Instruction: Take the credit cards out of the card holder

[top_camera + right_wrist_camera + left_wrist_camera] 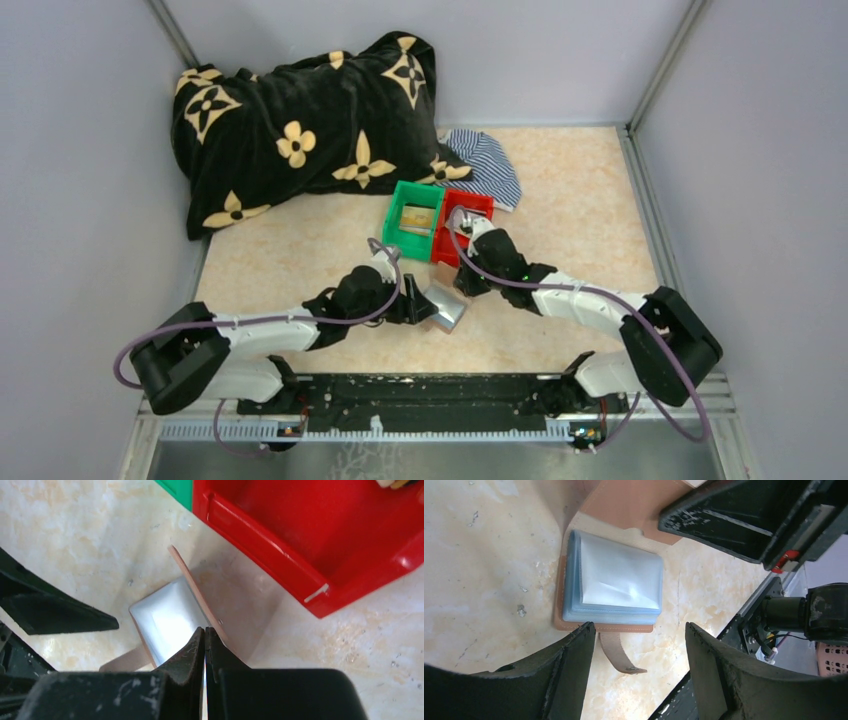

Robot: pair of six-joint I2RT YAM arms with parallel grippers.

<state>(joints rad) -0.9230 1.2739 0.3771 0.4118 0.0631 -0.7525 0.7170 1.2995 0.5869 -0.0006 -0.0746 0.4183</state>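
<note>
The card holder (446, 304) lies open on the table between both grippers. Its brown cover (196, 591) stands up on edge over a stack of blue-grey sleeves (616, 582). The top face is silvery; whether a card is inside I cannot tell. The strap (618, 654) points toward my left gripper (640, 626), which is open, empty and just short of the holder's edge. My right gripper (205, 630) is shut, its tips beside the upright cover. A gold card (418, 217) lies in the green bin (401, 232).
The red bin (470, 206) stands beside the green one, just behind the holder. At the back left is a black blanket with gold flowers (300, 120), with a striped cloth (487, 166) next to it. Grey walls close in both sides.
</note>
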